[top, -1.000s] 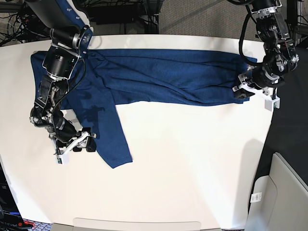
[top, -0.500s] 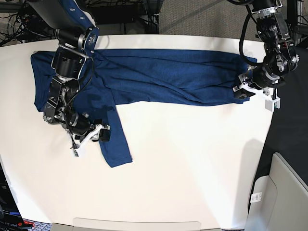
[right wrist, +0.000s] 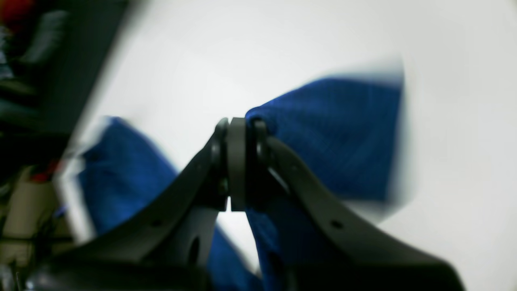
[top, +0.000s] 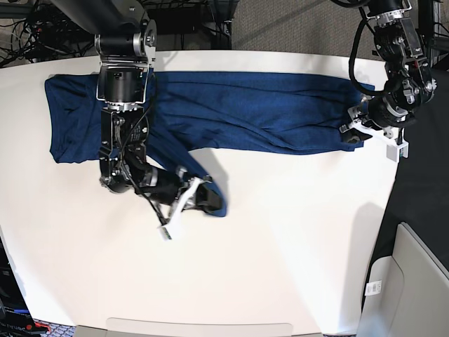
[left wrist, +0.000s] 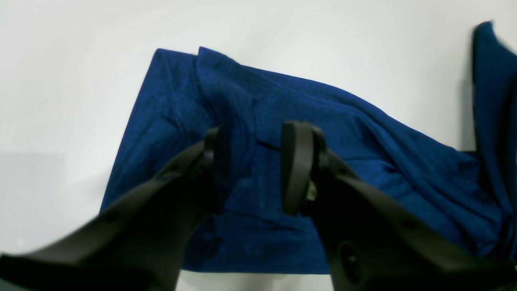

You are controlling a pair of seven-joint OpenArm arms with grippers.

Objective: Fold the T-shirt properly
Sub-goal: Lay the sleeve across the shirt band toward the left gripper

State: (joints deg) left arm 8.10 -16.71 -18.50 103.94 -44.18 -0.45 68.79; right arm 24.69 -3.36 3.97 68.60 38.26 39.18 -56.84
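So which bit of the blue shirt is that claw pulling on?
Start at the white table, where the long dark blue T-shirt lies along the far edge. One sleeve hangs toward the near side. The right claw is shut on that sleeve's bunched-up end, the only part dragged out onto the bare table.

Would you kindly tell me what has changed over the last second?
The right gripper swung toward the table's middle, shut on the T-shirt sleeve and dragged its end along. The left gripper stayed at the shirt's other end, jaws apart above the cloth.
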